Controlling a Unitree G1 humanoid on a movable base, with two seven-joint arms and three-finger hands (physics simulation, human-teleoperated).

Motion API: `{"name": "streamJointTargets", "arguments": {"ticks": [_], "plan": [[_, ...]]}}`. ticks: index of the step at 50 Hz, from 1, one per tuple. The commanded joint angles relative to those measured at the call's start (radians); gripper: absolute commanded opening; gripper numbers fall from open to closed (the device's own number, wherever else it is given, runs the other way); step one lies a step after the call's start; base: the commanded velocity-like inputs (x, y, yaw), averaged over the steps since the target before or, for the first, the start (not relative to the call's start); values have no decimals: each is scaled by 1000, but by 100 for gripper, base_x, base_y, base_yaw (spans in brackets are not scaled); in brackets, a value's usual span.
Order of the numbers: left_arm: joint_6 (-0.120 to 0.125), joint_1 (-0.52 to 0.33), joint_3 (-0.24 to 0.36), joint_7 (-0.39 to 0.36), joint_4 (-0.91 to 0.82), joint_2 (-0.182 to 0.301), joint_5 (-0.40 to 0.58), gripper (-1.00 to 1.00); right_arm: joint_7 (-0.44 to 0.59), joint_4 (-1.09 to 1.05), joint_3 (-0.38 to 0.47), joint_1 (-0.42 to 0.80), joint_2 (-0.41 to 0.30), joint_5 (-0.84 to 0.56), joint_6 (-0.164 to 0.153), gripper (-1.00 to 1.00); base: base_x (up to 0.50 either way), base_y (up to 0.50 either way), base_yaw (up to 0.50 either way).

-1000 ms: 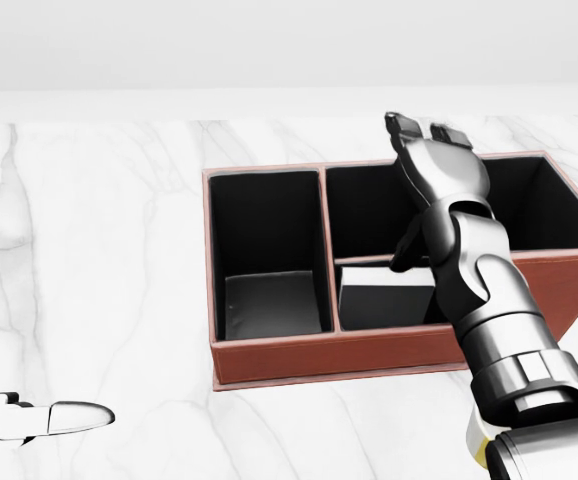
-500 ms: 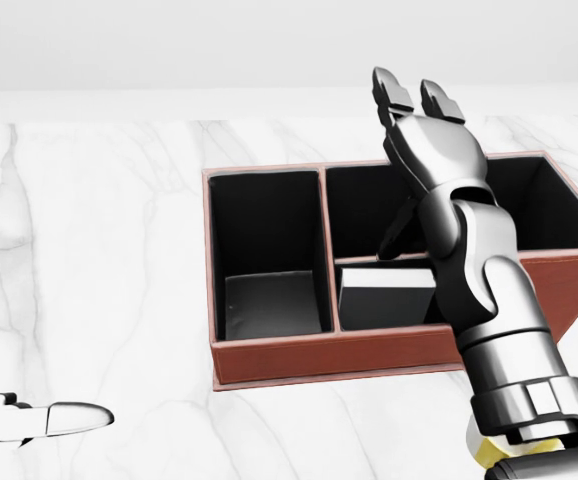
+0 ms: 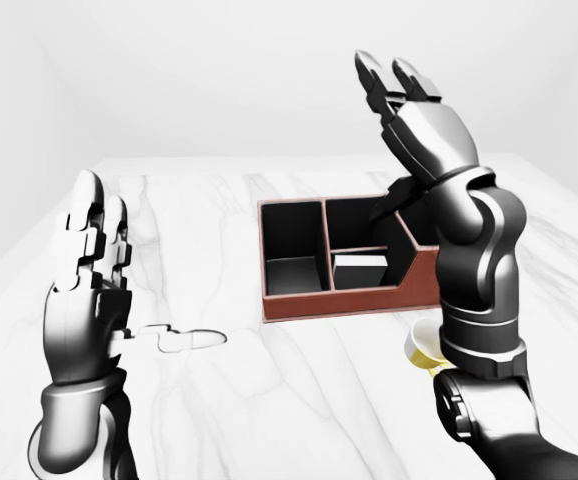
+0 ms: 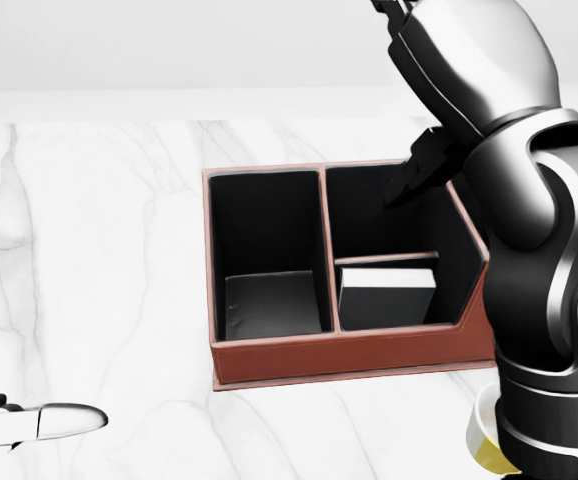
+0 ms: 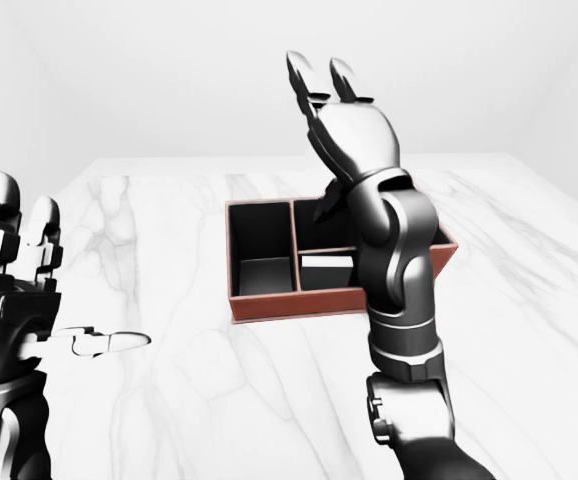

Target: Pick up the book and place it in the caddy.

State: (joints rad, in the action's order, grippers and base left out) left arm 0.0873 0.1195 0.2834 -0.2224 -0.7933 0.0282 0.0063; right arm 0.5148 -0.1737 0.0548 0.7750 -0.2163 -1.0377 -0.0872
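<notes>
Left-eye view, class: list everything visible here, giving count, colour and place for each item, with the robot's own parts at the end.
caddy: one, reddish-brown outside and black inside, on the table right of centre, divided into compartments.
book: one, white top over a dark side, in the caddy's middle lower compartment.
table: one, white marble, filling the lower picture.
left hand: one, grey and black, raised at left, fingers open, empty.
right hand: one, dark metallic, raised above the caddy, fingers open, empty.
</notes>
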Motion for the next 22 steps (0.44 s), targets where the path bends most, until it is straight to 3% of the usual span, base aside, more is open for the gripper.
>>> {"name": "streamJointTargets", "arguments": {"ticks": [1,17,22], "plan": [[0,-3,16,-4,-63,0,-9,100,183,-352,24,90,-24,-38,0,100,0,0,0],[0,-5,23,-15,-156,-6,-7,100,183,-638,43,353,-105,-358,0,100,0,0,0],[0,-12,37,-18,-178,-5,-12,100,183,-665,72,522,-134,-548,0,100,0,0,0]]}}
